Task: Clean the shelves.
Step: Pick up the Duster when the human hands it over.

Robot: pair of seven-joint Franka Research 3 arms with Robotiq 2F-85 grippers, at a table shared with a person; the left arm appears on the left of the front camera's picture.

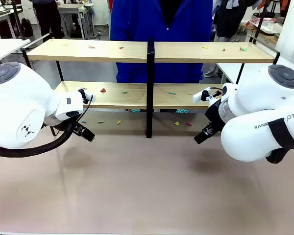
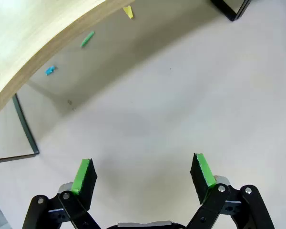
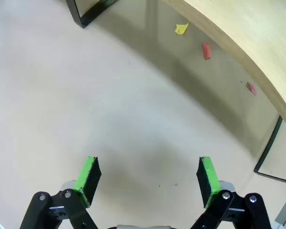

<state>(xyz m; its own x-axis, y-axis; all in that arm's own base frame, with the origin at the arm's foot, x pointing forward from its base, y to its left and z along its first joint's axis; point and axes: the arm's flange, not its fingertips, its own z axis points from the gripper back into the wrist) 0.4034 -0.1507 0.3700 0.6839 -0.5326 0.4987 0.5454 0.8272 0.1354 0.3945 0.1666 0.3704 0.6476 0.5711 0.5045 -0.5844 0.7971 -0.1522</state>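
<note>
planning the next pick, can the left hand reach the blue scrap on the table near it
Probably yes: the left hand is open, with bare table between it and the blue scrap; the lower board overhangs closely.

The shelves (image 1: pixel 112 51) are matt wood boards in a black metal frame. Under them the desk (image 1: pixel 147 186) is smooth, matt beige. The left arm (image 1: pixel 19 107) has a glossy white plastic shell.

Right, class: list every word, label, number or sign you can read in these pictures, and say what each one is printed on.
"RANK" and, further along, "OT": on the right arm's white casing; a black strap hides the letters between.
A small black logo, no letters: on the left arm's casing.
The shelves carry no print.
</note>
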